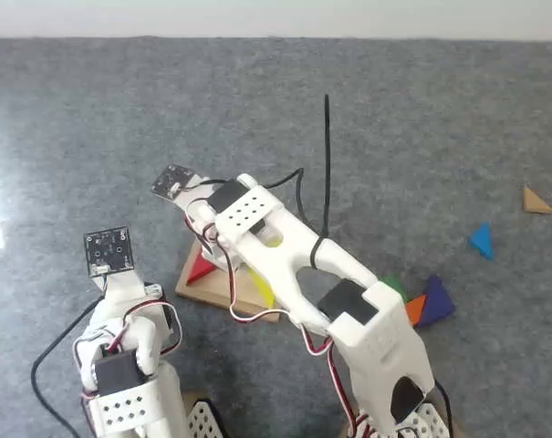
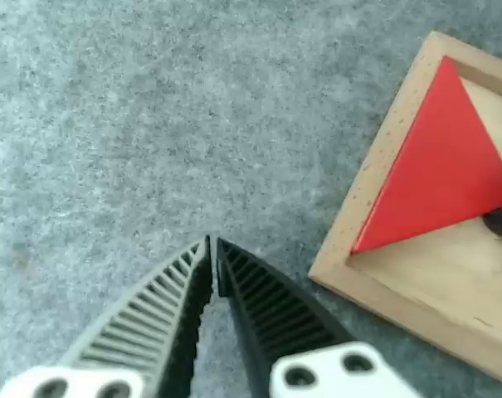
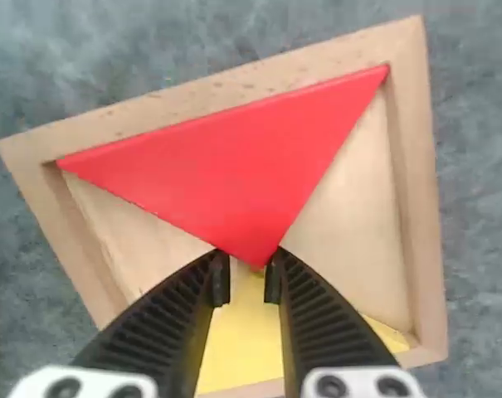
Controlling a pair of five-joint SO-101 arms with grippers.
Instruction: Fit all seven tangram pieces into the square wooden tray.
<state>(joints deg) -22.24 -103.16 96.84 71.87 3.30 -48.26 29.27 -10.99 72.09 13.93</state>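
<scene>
1. the square wooden tray [image 3: 217, 83] lies flat on the grey felt-covered tabletop [image 1: 394, 119], beneath the right arm's forward link in the high view.
2. a large red triangle [image 3: 234, 182] lies in the tray with its long edge along one inner wall. a yellow piece [image 3: 244, 332] lies flat in the tray just beside the red apex.
3. five pieces lie outside the tray: a green piece [image 1: 395, 286], an orange piece [image 1: 415, 308] and a purple piece [image 1: 439, 299] clustered together near the right arm's base. a blue triangle [image 1: 481, 240] and a tan triangle [image 1: 535, 200] lie farther out, well apart from the tray.
4. the right gripper [image 3: 246, 274] is over the tray at the red apex. its fingers are narrowly apart, with yellow showing in the gap and nothing visibly clamped.
5. the left gripper [image 2: 213, 249] is over bare tabletop near one tray corner, with its fingers together at the tips.
6. handling, as a judgement: the pieces look thin, rigid and light, with smooth painted faces that may slip.
7. take hold across two opposite edges near the middle of a piece. the edges are low, so the fingers must come right down to the felt.
8. the tray looks light, so a sideways push may shift it.
</scene>
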